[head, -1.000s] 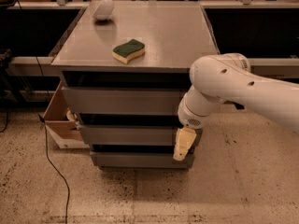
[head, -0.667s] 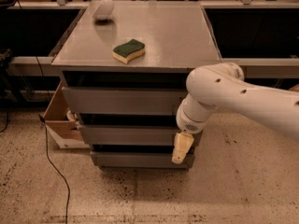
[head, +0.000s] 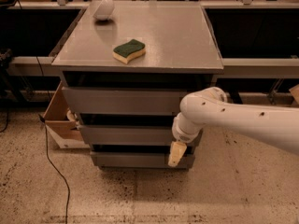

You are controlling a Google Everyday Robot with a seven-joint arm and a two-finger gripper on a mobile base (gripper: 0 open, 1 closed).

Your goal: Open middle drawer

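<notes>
Though its grip cannot be told, the hand (head: pixel 177 153) is hanging by the right end of the middle drawer (head: pixel 126 135), whose front is running crosswise just above.

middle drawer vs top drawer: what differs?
The top drawer is taller; the middle drawer is shallower. The top drawer sits under the cabinet top; the middle drawer one level down. The gripper hangs just below the middle drawer's right end, farther from the top drawer. Both fronts: grey, flat, handleless.
</notes>
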